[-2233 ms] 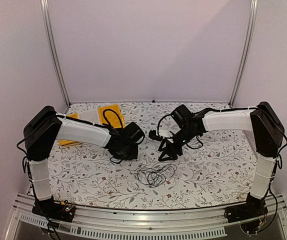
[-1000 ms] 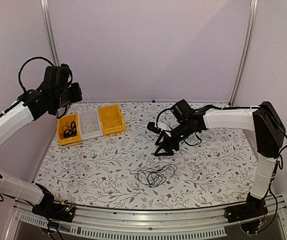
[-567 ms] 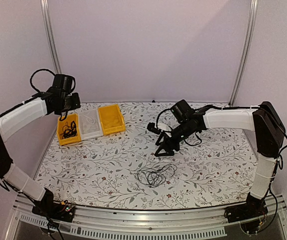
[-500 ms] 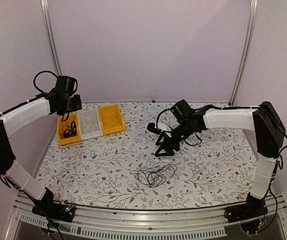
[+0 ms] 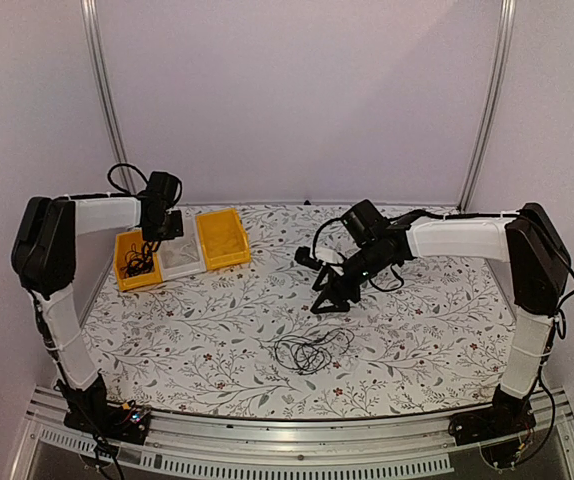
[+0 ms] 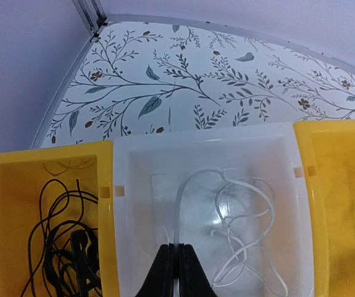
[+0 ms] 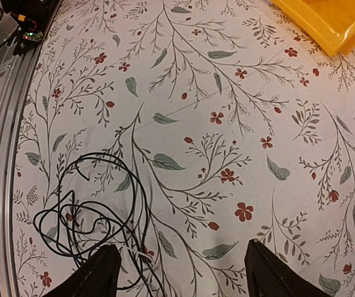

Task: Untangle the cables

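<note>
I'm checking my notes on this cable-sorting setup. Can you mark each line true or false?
1. The left gripper is shut above the clear bin. True.
2. The right gripper is shut on the tangle. False: it is open and holds nothing. The tangle lies on the table.
3. The clear bin holds white cable. True.
4. The left yellow bin is empty. False: black cables lie in it.
</note>
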Tool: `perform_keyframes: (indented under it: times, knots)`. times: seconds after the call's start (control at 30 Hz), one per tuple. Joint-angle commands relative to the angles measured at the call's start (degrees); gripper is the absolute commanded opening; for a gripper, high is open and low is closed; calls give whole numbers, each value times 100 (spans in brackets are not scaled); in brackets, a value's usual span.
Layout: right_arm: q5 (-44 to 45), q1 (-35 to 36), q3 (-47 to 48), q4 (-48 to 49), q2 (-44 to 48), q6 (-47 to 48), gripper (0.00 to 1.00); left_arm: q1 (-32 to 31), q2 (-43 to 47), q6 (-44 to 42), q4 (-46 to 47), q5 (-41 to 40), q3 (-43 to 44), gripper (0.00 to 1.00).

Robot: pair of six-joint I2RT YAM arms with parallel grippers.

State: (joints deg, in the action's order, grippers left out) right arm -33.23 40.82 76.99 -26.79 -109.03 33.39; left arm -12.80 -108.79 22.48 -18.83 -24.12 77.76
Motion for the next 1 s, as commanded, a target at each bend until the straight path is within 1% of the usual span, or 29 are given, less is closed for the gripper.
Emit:
perform_keyframes:
  times: [0.0,0.23,0.27,0.3,0.33,0.4,0.5,0.63,0.7,0.8,0.9,0.97]
  knots:
    - [71,-21,115,-103,38,113,73,27,-356,62,125,404,94,0]
    - [37,-5,140,-141,25,132,73,5,-408,-10,69,650,-14,0]
    - [43,-3,141,-142,30,133,73,8,-352,-20,-19,687,18,3]
    - [57,-11,141,-143,35,133,73,6,-266,-4,-129,697,46,13]
    - [66,-12,141,-143,59,133,73,5,-160,29,-247,683,62,20]
    - [88,-9,141,-138,112,133,73,-3,202,75,-407,658,-5,31]
    - [153,-12,140,-135,179,125,73,-16,893,149,-547,579,-218,37]
    - [451,-89,147,-167,289,165,73,-223,1834,22,-569,739,-520,40]
    - [424,-289,201,-276,401,176,73,-556,2229,-219,-408,907,-748,40]
    - [407,-618,276,-624,667,186,73,-1335,2692,-729,-1,1173,-1183,40]
    - [717,-703,-169,-778,999,302,72,-2225,2941,-868,317,1455,-1628,41]
    - [666,-698,-487,-957,1252,309,71,-2751,3015,-829,652,1654,-1916,42]
